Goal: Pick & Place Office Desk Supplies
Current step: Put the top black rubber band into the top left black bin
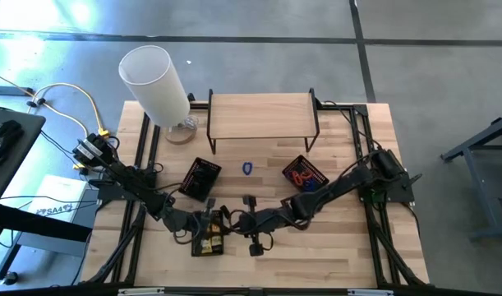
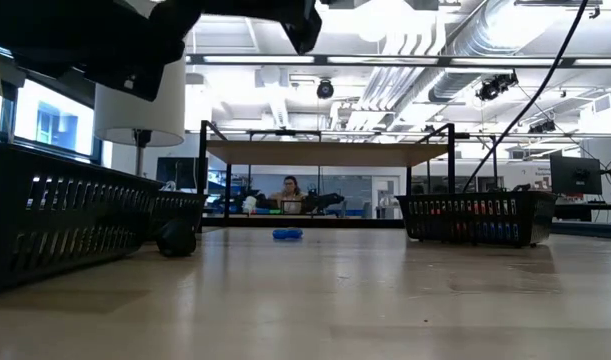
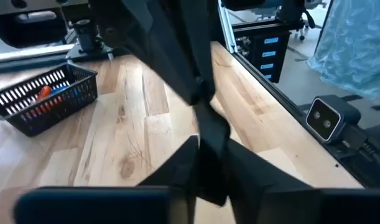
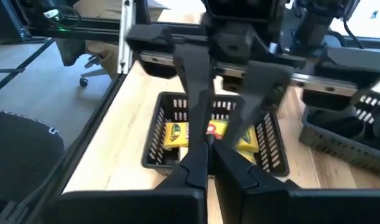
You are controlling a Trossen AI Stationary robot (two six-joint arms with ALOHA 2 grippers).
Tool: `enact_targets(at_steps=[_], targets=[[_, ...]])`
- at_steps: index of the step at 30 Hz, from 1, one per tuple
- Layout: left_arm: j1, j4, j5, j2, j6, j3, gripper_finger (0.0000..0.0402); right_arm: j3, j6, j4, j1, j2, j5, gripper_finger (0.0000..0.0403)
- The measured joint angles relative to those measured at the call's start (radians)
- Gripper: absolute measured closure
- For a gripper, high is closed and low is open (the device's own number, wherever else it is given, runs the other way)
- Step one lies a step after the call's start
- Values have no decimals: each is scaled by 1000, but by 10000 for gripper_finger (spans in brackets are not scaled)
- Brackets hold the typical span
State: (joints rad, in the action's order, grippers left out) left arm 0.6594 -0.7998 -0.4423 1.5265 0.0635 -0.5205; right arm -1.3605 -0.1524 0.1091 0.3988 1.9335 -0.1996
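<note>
hidden: left gripper (image 1: pixel 222 220) contents | too small: blue item (image 1: pixel 247 168) | blurred: person (image 2: pixel 288 192)

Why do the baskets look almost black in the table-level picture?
Low view: bright ceiling lights behind leave the near basket and the far basket backlit, and the table carries a soft sheen. High view: strong light glares off the floor at the picture's upper left.

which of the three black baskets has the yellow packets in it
The basket at the table's near edge, between the two pincers, holds the yellow packets. The right-hand basket holds red and blue items; the third basket looks dark inside.
</note>
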Motion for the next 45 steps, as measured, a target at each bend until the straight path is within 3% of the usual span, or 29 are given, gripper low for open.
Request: enact_targets(at_steps=[4,10,20,23,26,32,37,41,45], targets=[[0,1,0,0,39,0,389,0,-2,-2,-1,0,18,395],[0,10,0,0,40,-1,396,0,-2,-2,0,1,17,385],[0,28,1,0,65,-1,398,0,-32,42,1,1,13,256],[0,73,1,-7,65,-1,398,0,-40,68,9,1,-50,232],[9,215,-15,-63,97,-4,398,0,26,61,28,1,-86,223],[45,561,-174,-277,246,-28,398,0,41,50,67,1,-169,224],[22,894,-304,-483,514,-28,398,0,42,41,81,0,-173,225],[-78,1149,-276,-584,753,-27,398,0,22,27,85,0,-174,225],[-202,1272,-177,-601,836,-27,399,0,18,24,84,0,-176,225]])
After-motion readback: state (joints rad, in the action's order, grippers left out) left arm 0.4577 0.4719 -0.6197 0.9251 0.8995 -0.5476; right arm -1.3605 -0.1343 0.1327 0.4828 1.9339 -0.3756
